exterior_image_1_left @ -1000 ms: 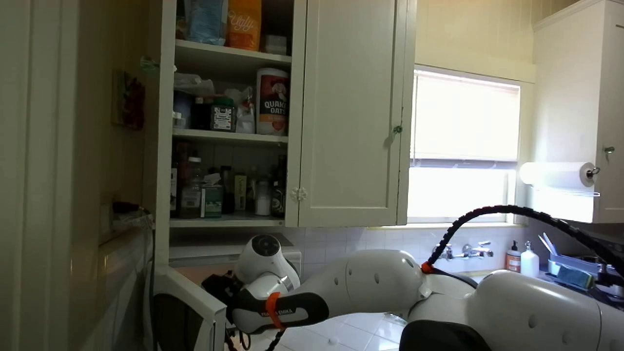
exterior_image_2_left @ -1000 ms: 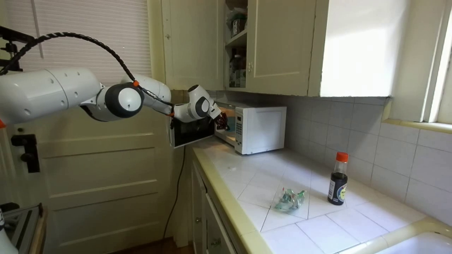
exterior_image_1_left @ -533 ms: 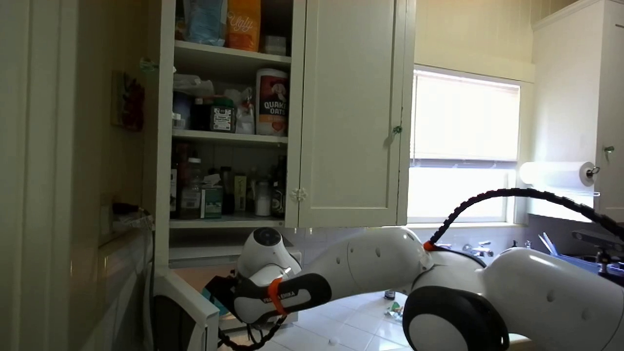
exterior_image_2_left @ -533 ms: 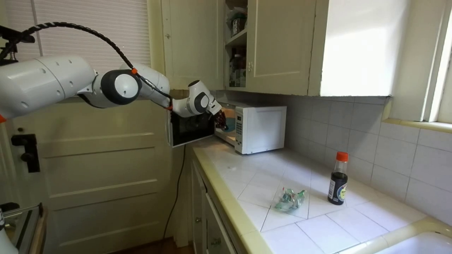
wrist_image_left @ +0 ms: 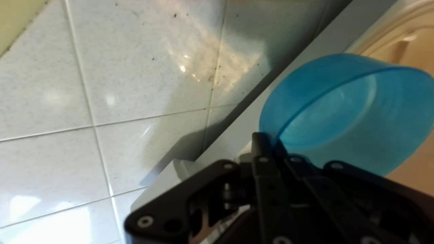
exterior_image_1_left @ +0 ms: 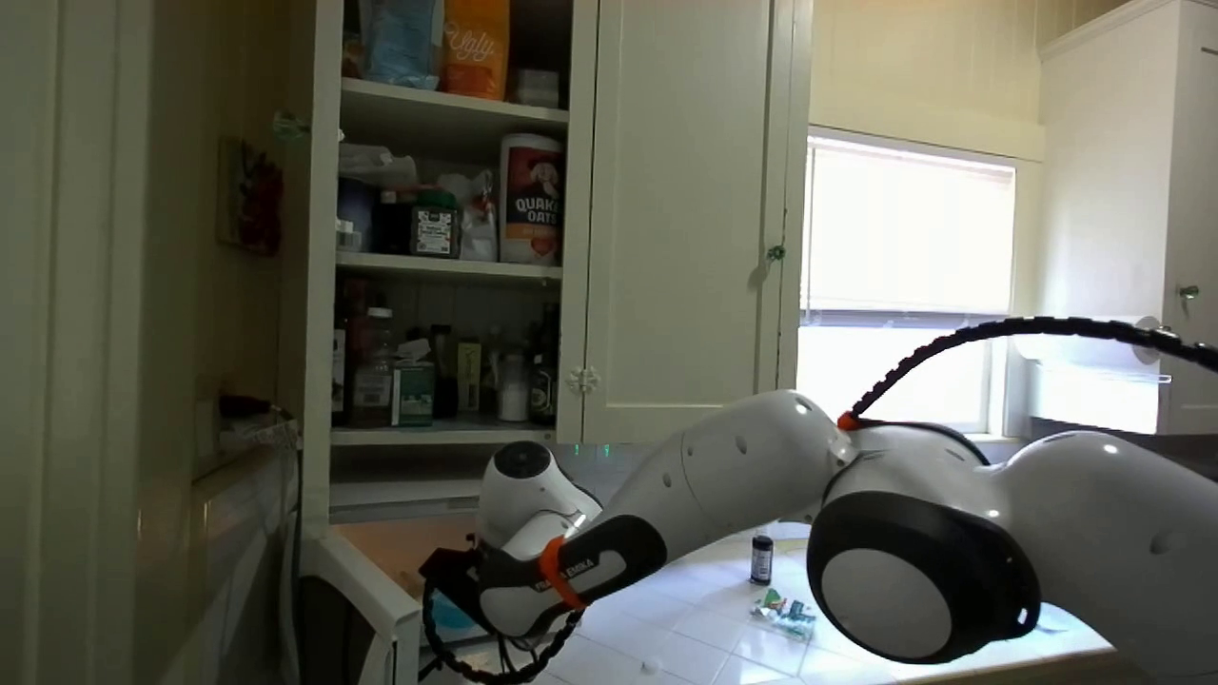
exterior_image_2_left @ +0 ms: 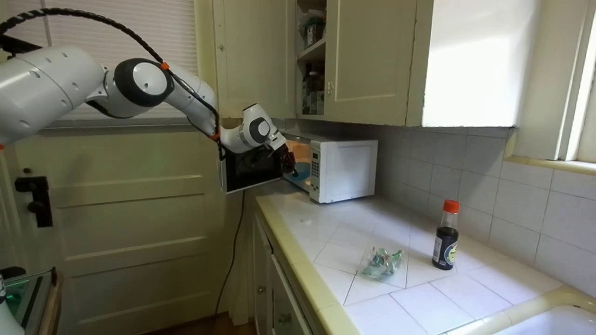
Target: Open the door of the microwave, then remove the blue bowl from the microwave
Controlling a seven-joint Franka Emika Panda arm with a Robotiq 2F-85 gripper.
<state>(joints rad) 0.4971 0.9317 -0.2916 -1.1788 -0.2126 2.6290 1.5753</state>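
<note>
The white microwave (exterior_image_2_left: 347, 172) stands at the counter's far end. Its door (exterior_image_2_left: 253, 170), with the dark window, hangs wide open; it also shows at the lower left in an exterior view (exterior_image_1_left: 376, 580). The light-blue bowl (wrist_image_left: 315, 118) is at the microwave's mouth in the wrist view, tilted with its open side toward the camera. It shows partly in both exterior views (exterior_image_2_left: 303, 171) (exterior_image_1_left: 452, 616). My gripper (wrist_image_left: 271, 144) is shut on the bowl's near rim, one finger outside and one inside the wall. The gripper (exterior_image_2_left: 289, 165) is between the open door and the cavity.
A red-capped bottle (exterior_image_2_left: 446, 237) and a crumpled clear-green plastic wrapper (exterior_image_2_left: 382, 264) are on the tiled counter (exterior_image_2_left: 335, 228). An upper cabinet (exterior_image_2_left: 368, 60) hangs above the microwave. The sink (exterior_image_2_left: 554, 321) is at the near right.
The arm's elbow and upper links have risen and drawn back. The gripper has shifted slightly toward the door side and lower, and the bowl has moved with it toward the opening.
</note>
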